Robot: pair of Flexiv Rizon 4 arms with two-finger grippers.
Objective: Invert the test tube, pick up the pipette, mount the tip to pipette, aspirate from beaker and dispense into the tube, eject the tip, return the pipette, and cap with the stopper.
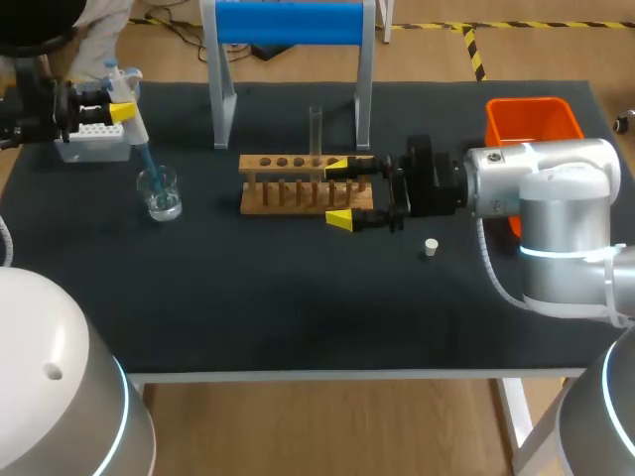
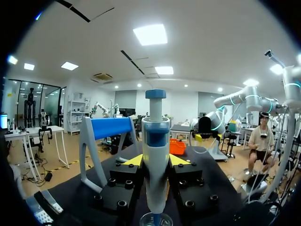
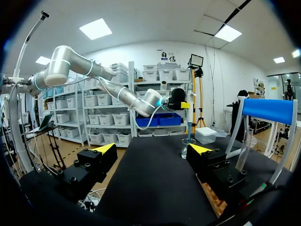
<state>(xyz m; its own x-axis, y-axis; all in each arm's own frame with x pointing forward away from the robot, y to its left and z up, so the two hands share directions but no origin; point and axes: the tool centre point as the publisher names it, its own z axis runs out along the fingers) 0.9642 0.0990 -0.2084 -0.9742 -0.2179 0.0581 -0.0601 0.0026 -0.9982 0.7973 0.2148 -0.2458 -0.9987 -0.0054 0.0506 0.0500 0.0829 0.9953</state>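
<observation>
My left gripper [image 1: 119,109] is shut on the white and blue pipette [image 2: 155,155], held upright. The pipette's blue tip [image 1: 147,164] dips into the glass beaker [image 1: 159,193] at the table's left. In the left wrist view the yellow fingertips [image 2: 134,161] press the pipette body from both sides. A clear test tube [image 1: 316,129] stands upright in the wooden rack [image 1: 306,183]. My right gripper [image 1: 342,190] is open at the rack's right end, with nothing held. The right wrist view has the open right gripper [image 3: 153,149], and the beaker [image 3: 188,148] far ahead. A white stopper [image 1: 430,248] lies near the right arm.
A tip box [image 1: 94,139] sits at the far left, behind the beaker. The blue-topped pipette stand [image 1: 288,25] rises behind the rack. An orange bin [image 1: 531,124] stands at the back right, beside my right arm.
</observation>
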